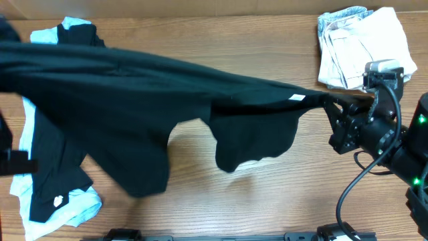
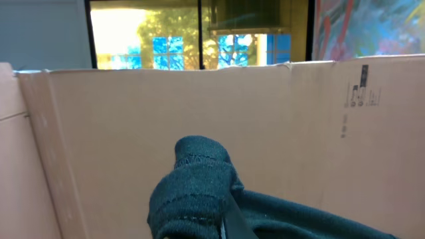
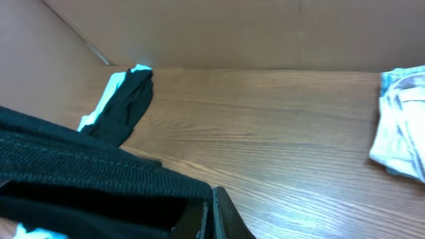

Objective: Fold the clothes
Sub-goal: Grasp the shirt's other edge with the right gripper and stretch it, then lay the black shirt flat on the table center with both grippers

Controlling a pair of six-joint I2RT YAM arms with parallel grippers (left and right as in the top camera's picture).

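Note:
A black short-sleeved shirt hangs stretched across the table and lifted off it, its small white label near the right end. My right gripper is shut on that end; in the right wrist view its jaws pinch the ribbed black hem. The shirt's other end runs off the overhead view's left edge. In the left wrist view my left gripper is shut on a bunched black hem. More clothes lie at the left: a black garment on a light blue one.
A pale folded garment lies at the back right, close behind my right arm. A cardboard wall rises along the table's back. Bare wood shows under the hanging shirt.

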